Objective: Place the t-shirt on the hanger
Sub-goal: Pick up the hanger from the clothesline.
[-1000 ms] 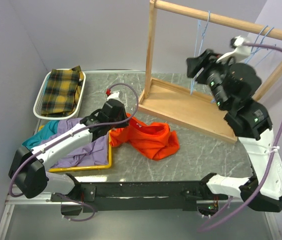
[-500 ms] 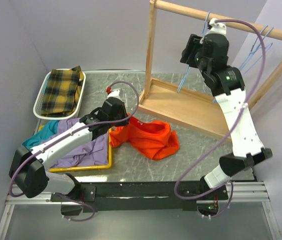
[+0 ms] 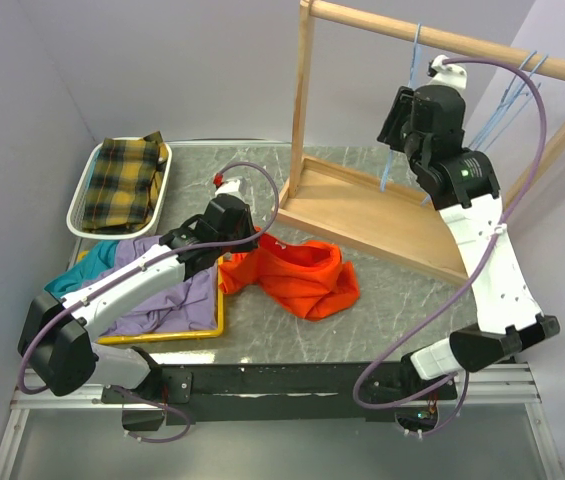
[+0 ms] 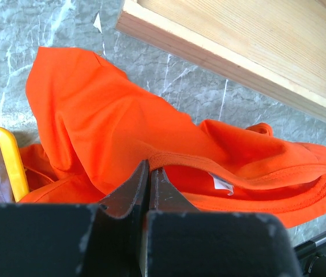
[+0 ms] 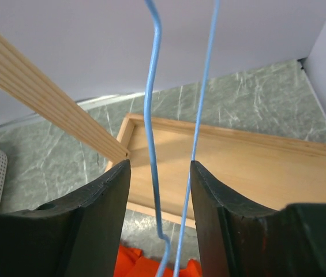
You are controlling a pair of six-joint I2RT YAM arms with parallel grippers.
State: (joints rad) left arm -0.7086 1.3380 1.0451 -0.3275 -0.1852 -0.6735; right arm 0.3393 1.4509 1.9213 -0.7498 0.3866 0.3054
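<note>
The orange-red t-shirt [image 3: 297,278] is seen crumpled on the grey marble table [image 3: 402,300], in front of the base of a wooden rack [image 3: 304,100] and just beside a yellow tray [image 3: 162,335]. In the tray a purple garment [image 3: 167,300] and a teal garment [image 3: 67,280] are held. The left claw [image 3: 230,232] is lowered at the left edge of the t-shirt; in the left wrist view its jaws are shown pressed together, with the tips set against a fold of the t-shirt [image 4: 151,133] near the collar. Whether cloth is pinched between them cannot be told. The light-blue hanger [image 3: 414,60] is hung by its hook from the rack's top rod, near the left post. The right claw [image 3: 394,120] is raised to it. In the right wrist view the jaws are seen apart, and 2 wires of the hanger [image 5: 154,115] are passed down between them, touched by neither finger. 2 more hangers [image 3: 522,80] are hung further right on the rod. At the far left of the table a plaid cloth [image 3: 127,180] is laid in a white basket [image 3: 80,205].
</note>
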